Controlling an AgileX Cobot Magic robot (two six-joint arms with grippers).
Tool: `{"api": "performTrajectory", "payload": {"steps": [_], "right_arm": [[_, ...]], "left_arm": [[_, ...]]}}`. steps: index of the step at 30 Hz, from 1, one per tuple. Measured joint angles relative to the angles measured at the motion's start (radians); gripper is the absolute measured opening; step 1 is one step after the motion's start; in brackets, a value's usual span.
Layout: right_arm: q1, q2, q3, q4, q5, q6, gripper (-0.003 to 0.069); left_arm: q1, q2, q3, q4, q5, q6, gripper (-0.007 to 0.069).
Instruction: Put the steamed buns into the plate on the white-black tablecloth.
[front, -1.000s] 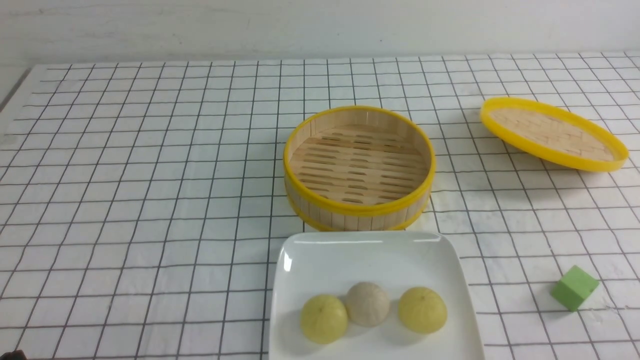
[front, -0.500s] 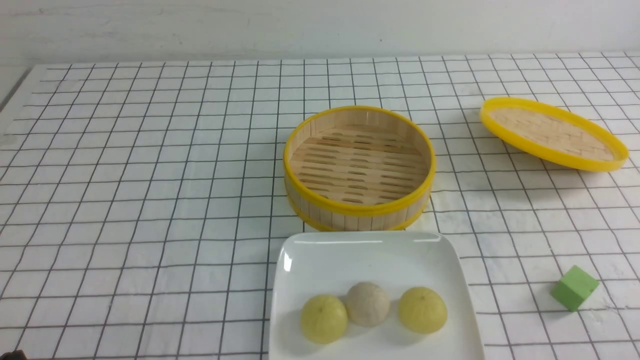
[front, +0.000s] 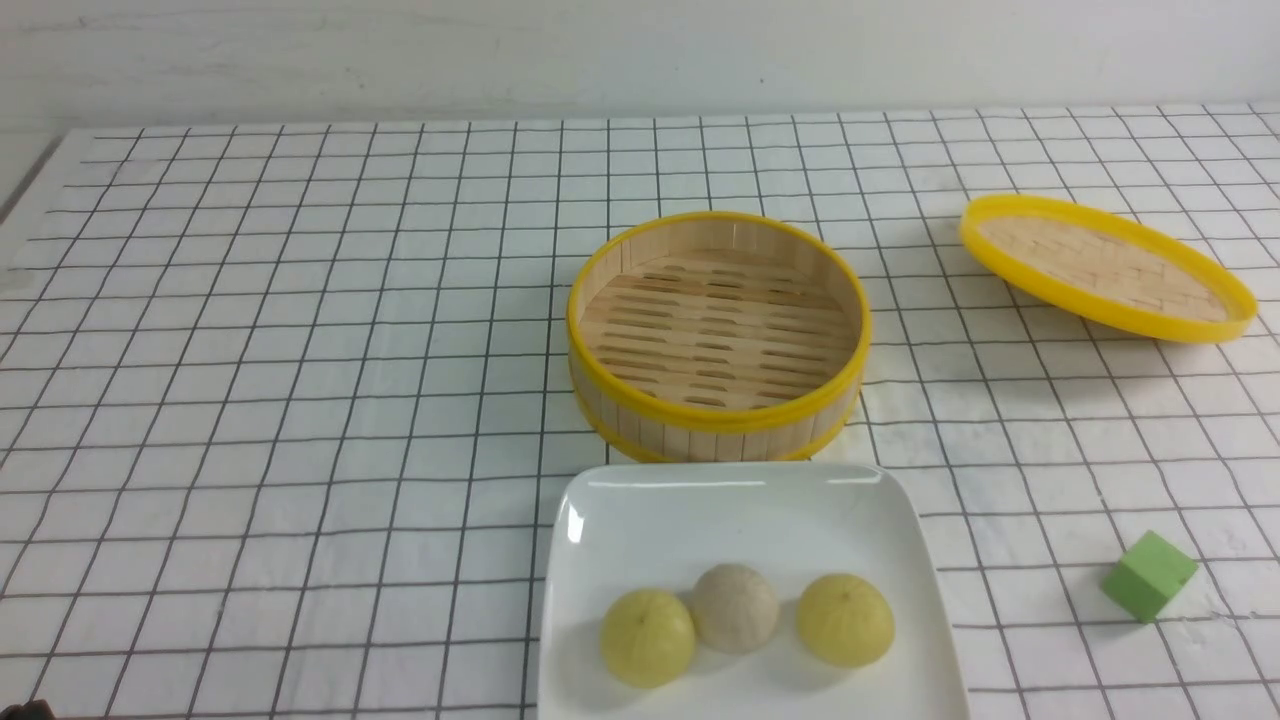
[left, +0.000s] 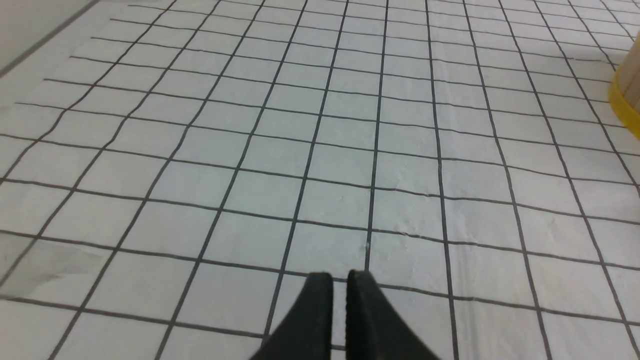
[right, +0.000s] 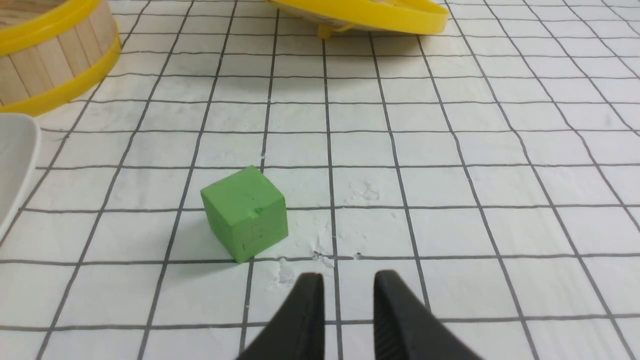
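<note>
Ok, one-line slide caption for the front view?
Three buns sit in a row on the plate, in front of the empty steamer; lid and green cube to the right.

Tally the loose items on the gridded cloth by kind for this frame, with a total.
Steamed buns: 3, on the plate, two yellow and one beige
Plate: 1
Bamboo steamer: 1, empty
Steamer lid: 1
Green cube: 1
Total: 7
</note>
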Motion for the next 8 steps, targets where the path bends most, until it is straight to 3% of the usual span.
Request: {"api": "performTrajectory", "payload": {"steps": [8], "right_arm": [[0.0, 0.0, 0.0, 0.0, 0.0, 0.0, 0.0186]], "left_arm": [[0.0, 0.0, 0.0, 0.0, 0.0, 0.0, 0.0076]]}}
